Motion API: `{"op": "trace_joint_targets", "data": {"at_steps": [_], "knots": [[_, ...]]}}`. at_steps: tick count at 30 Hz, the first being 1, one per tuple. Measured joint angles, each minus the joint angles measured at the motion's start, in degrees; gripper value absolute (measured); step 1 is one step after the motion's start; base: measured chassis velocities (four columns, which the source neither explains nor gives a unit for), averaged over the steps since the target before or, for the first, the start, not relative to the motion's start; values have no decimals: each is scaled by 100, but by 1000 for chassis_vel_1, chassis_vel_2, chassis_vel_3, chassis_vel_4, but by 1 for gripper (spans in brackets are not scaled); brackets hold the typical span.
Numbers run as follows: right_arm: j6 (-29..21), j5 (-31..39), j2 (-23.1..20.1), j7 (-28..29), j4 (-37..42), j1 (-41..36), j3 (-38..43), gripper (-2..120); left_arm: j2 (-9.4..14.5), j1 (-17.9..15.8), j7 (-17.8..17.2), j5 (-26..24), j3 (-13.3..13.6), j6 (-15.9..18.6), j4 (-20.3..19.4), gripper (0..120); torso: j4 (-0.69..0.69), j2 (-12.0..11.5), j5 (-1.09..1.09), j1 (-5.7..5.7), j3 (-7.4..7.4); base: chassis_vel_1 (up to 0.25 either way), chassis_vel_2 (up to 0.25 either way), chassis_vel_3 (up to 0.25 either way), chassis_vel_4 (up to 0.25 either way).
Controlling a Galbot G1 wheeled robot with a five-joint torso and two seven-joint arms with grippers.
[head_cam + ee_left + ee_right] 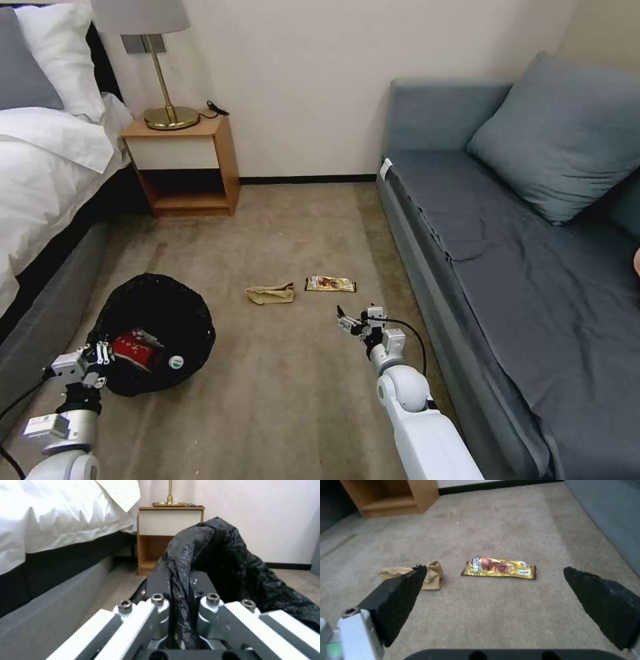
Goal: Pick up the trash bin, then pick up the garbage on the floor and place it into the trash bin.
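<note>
Bin held, two items binned, two left on the carpet.
Left hand [100, 357] pinches the black-bag-lined round trash bin [157, 320] holding a red snack bag [135, 349] and bottle; right hand [347, 323], fingers spread, hovers near the crumpled brown paper bag [271, 293] and yellow-brown snack wrapper [331, 285].

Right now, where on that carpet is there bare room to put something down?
Bare floor lies between the trash bin and the right tool, and beyond the litter toward the nightstand. It's crowded mid-floor, where the paper bag and snack wrapper lie.
</note>
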Motion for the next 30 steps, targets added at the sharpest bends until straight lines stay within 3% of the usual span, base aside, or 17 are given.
{"op": "trace_joint_targets", "data": {"at_steps": [30], "knots": [[69, -48, 88, -68, -315, 221, -45, 100, -35, -192, -9, 10, 28, 39, 171, 5, 0, 0, 0, 0, 0, -84, 85, 85, -87]]}}
